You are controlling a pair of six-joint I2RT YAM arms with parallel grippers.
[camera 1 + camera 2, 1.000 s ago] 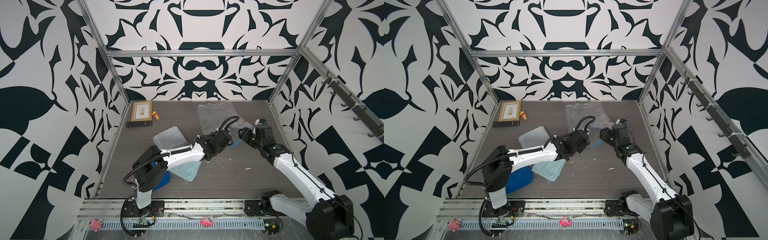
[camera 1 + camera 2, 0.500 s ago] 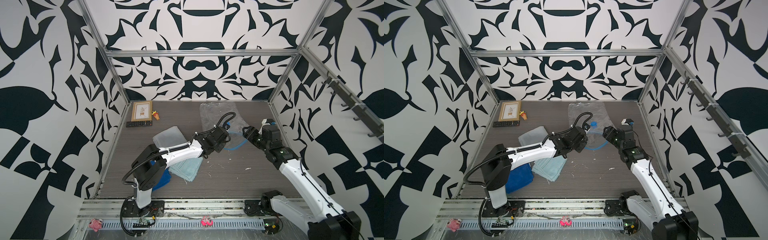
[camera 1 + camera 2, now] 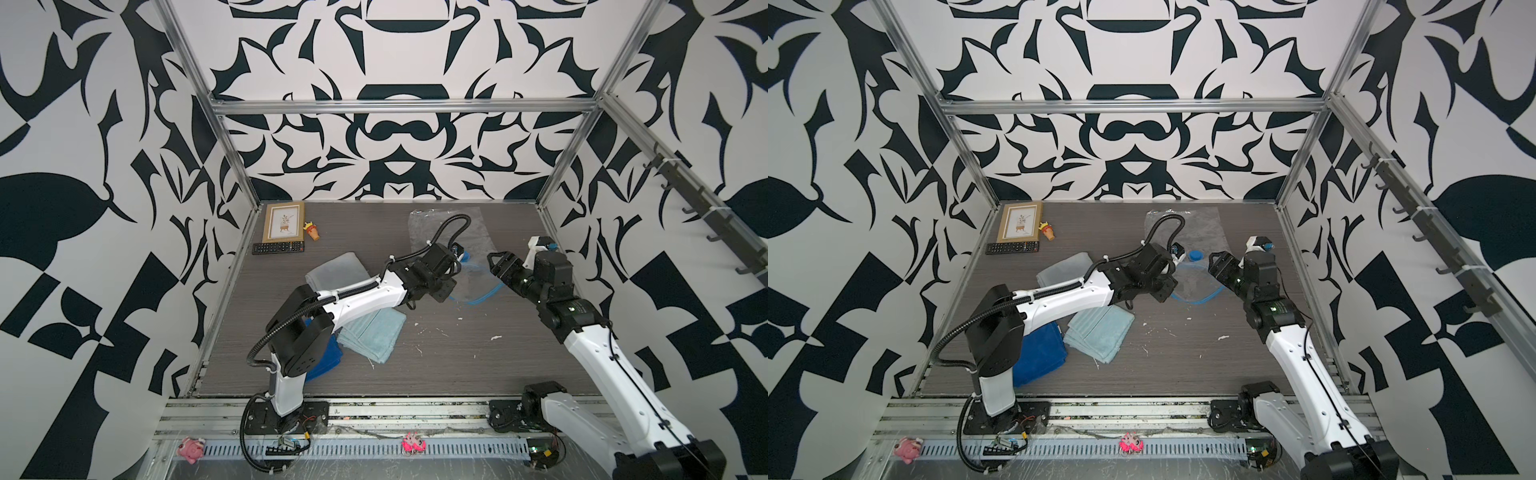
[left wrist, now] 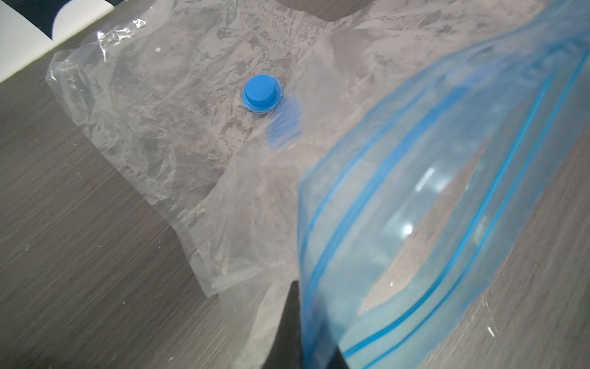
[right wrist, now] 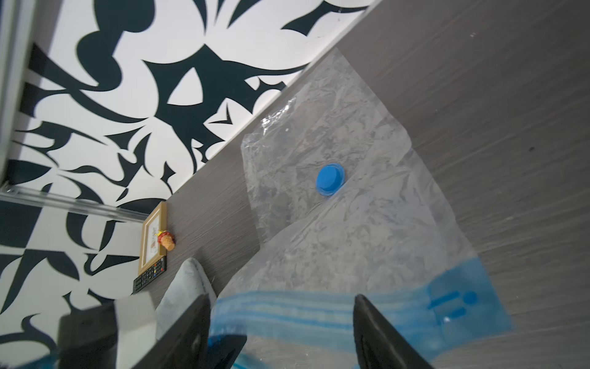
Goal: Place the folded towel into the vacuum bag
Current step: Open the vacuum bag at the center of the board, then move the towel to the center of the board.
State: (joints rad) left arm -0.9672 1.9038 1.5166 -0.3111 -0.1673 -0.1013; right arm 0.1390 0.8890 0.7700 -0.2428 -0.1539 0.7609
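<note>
**Bag mouth lifted, towel not yet inside**

The left gripper (image 3: 449, 291) is clamping the zip-seal strip (image 4: 431, 207) of the vacuum bag (image 3: 482, 235) and holding that end raised off the table (image 3: 457, 365). The left wrist view is showing one dark finger pressed against the strip's edge. The rest of the bag is lying flat and crinkled, with the valve cap (image 4: 261, 92) facing up. The right gripper (image 3: 494, 262) is hanging just beside the same strip, jaws spread wide and grasping nothing. In the right wrist view the strip is running across the gap between them.

The bag's long axis is running from its closed end, past the valve cap, to the strip. No towel is lying inside the bag. The light-blue folded towel (image 3: 372, 334) is sitting flat beyond the bag's strip end, off toward the left arm's side, well apart from the mouth and partly under that arm. A grey folded towel (image 3: 336, 272) and a dark-blue towel (image 3: 1040, 357) are lying on that same side of the bag. Which one is meant I cannot tell; the light-blue one is my guess.

Judgement: the left arm is nearer the towels but is occupied with the bag. The right gripper is free, yet would be reaching across the bag's mouth.
</note>
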